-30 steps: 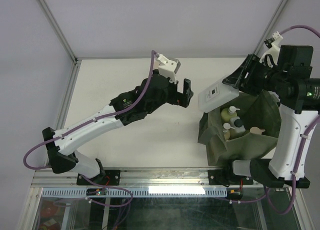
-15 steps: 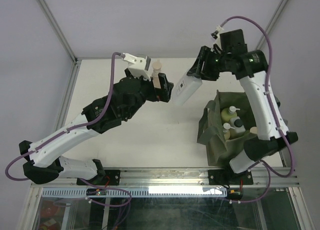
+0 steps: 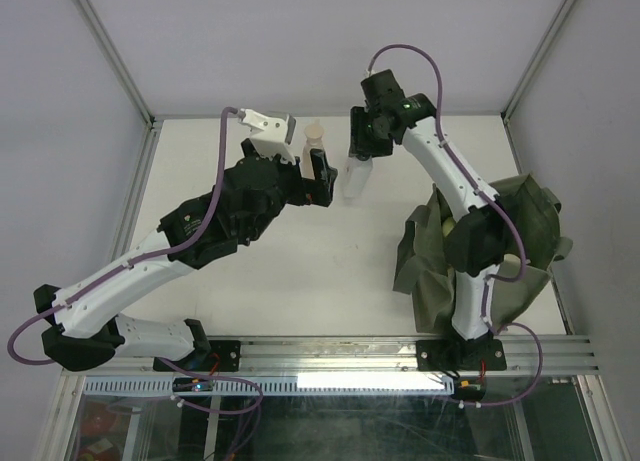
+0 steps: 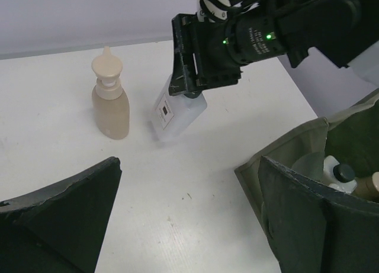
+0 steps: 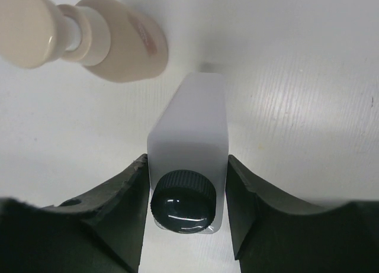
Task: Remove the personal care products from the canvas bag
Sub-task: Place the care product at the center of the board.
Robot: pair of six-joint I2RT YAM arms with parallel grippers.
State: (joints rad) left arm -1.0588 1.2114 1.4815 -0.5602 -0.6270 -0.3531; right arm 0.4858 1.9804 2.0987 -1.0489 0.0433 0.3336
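Right of the beige bottle [image 3: 314,139], the white bottle [image 3: 356,177] in the right tool [image 3: 360,151] blocked passage; bench [image 4: 177,196] on its near side lay open.

A white bottle [image 4: 177,110] with black cap [image 5: 183,201], beige bottle [image 4: 111,107], olive-green canvas bag [image 3: 425,271].

The flat white table top [image 3: 320,271] is edged with a metal rail [image 3: 135,196] on its left and near sides. Toward its far side a translucent beige plastic bottle with a cream pump nozzle [image 4: 110,104] stands upright on it. Just beside that, a white rectangular plastic bottle with a black screw cap [image 4: 177,110] hangs tilted in the right gripper, its lower end just above the surface. On the right sits a floppy olive-green canvas bag [image 3: 425,271], slumped open, well apart from both bottles
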